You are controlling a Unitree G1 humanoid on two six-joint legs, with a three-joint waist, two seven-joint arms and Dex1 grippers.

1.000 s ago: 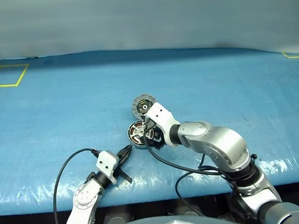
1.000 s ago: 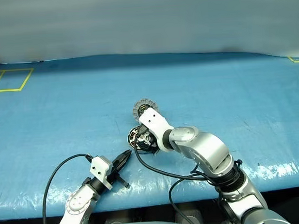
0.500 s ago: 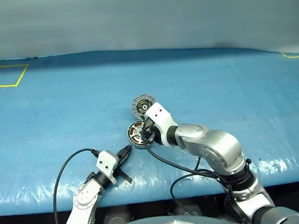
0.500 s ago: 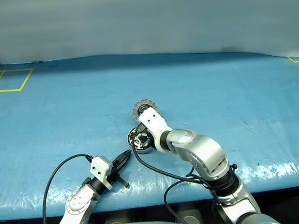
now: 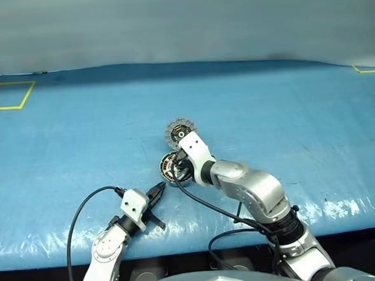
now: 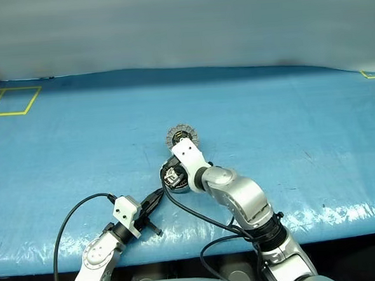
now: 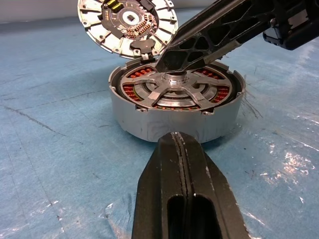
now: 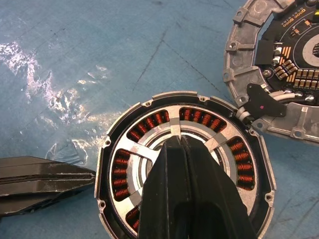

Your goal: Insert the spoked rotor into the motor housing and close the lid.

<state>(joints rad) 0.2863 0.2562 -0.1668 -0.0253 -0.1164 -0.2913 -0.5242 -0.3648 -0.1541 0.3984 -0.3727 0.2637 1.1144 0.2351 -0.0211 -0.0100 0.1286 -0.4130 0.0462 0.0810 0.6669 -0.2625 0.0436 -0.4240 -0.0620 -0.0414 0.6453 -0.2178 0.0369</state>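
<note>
The motor housing point(image 7: 149, 127) sits on the blue table with copper windings around its inside. The spoked rotor point(image 7: 154, 92) lies flat inside it, its spokes point(image 8: 139, 152) over the windings. The lid point(image 7: 99, 25) stands open, hinged at the housing's far edge, and appears as a round disc point(image 5: 179, 131) in the head view. My right gripper point(image 8: 178, 140) is shut, angled down, with its tips on the rotor's centre hub. My left gripper point(image 7: 175, 135) is shut and level, just short of the housing's near wall, holding nothing.
A blue tarp covers the table point(image 5: 288, 121). A yellow tape square point(image 5: 8, 95) marks the far left corner and a yellow tape corner point(image 5: 368, 69) the far right. My left arm's black cable point(image 5: 75, 224) loops near the table's front edge.
My right gripper has closed from open to shut and shifted slightly left and down onto the rotor's hub. The left gripper has not moved.
</note>
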